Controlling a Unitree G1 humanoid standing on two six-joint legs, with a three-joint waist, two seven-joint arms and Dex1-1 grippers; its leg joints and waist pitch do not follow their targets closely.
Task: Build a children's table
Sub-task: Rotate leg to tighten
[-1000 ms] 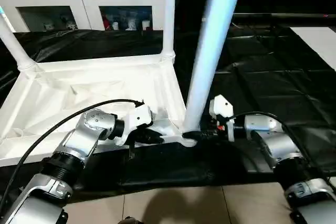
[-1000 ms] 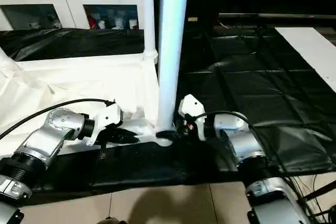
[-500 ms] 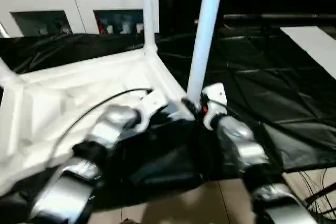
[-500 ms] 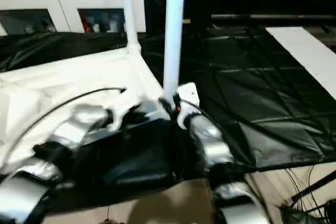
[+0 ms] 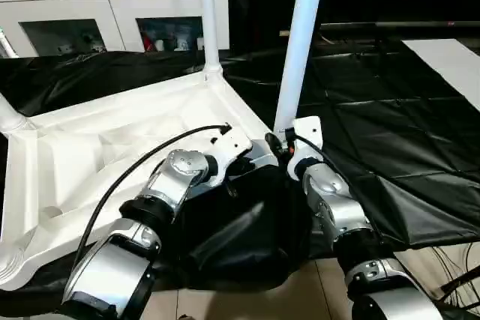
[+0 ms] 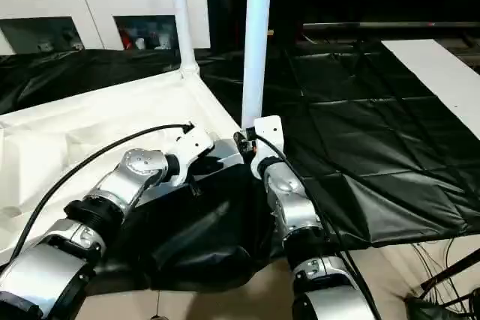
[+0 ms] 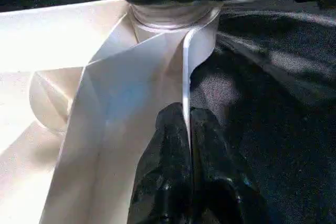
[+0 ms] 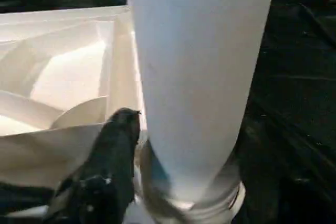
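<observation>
Two grippers met at your tabletop's (image 5: 112,140) near corner: the left gripper (image 7: 189,129) was pinched onto its rim, the right gripper (image 8: 157,145) was beside the leg (image 5: 298,50) there. No writing was legible.

Even indoor light, dark background; glare whitens the tabletop (image 7: 47,40) and the close leg (image 8: 199,77) looks soft.
</observation>
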